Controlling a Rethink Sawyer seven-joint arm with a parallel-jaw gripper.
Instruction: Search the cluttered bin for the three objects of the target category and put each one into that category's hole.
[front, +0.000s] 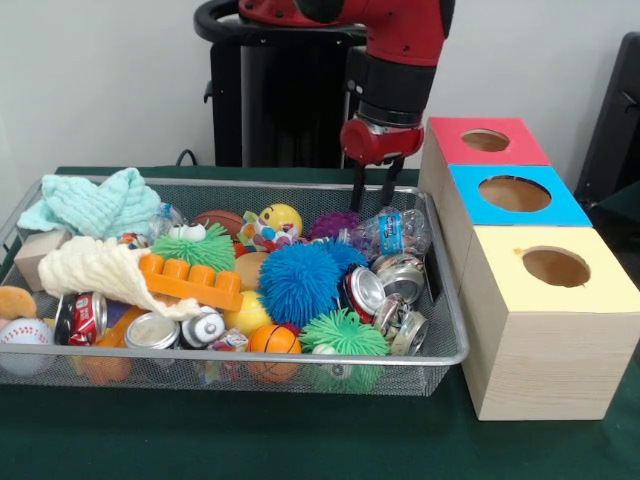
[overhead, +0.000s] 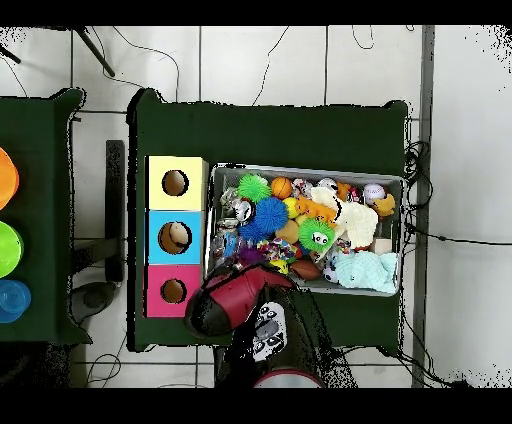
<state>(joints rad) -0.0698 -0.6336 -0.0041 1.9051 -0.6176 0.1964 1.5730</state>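
Black two-finger gripper (front: 377, 190) spread apart, empty, poised over clear wrinkly blue-banded plastic bottle (front: 392, 231) in silver wire-mesh bin (front: 250, 356). Nothing visibly delivered to round dark hole in red-panelled wooden box (front: 486, 141) yet; prob. early, other bottles not spotted.

The front camera stands across the table, low and near, facing the robot. The bin (front: 452, 352) fills the foreground there, in front of the fingers (front: 357, 190), and the boxes (front: 540, 340) lie to the fingers' right in the picture. The overhead camera looks straight down from high above, far away, with the robot's base at the bottom; the bin (overhead: 398, 180) lies above the arm (overhead: 232, 298) there. Both views share the bin, the three boxes (overhead: 176, 235), the arm (front: 400, 60) and the green table (front: 300, 440).
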